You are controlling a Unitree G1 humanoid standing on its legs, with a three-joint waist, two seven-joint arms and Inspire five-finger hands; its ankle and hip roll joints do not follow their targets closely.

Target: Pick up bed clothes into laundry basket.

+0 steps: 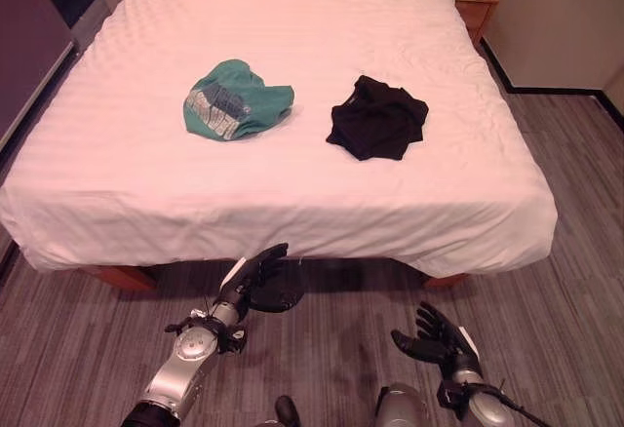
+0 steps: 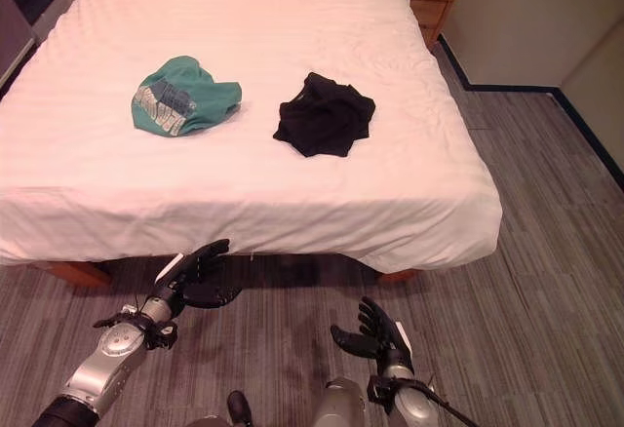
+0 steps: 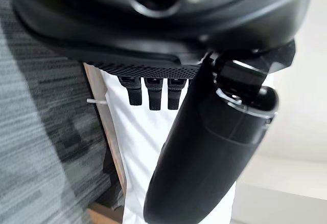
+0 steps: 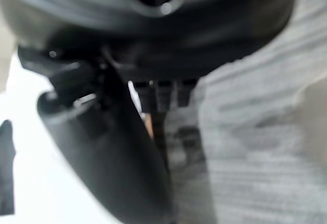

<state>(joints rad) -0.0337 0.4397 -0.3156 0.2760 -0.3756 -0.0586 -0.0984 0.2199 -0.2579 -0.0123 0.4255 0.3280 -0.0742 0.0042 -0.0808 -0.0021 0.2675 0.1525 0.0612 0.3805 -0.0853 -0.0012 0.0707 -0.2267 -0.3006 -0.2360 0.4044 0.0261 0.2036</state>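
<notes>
No text, label, number or sign can be read anywhere. The green shirt (image 1: 236, 100), crumpled on the white bed (image 1: 117, 203) toward its left edge, carries a pale grey printed panel with stripe-like marks, but the marks are too small and creased to make out as letters.

bed (image 1: 292, 203): white sheet | floor (image 1: 565, 329): grey wood-look | nightstand (image 1: 477, 3): wooden

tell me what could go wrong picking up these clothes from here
Both garments lie mid-bed, well past the near edge, and each robot hand, left and right, is held open in front of the bed: reaching may mean a long lean. The green shirt and black garment are crumpled, so a grasp might snag the white sheet.
</notes>
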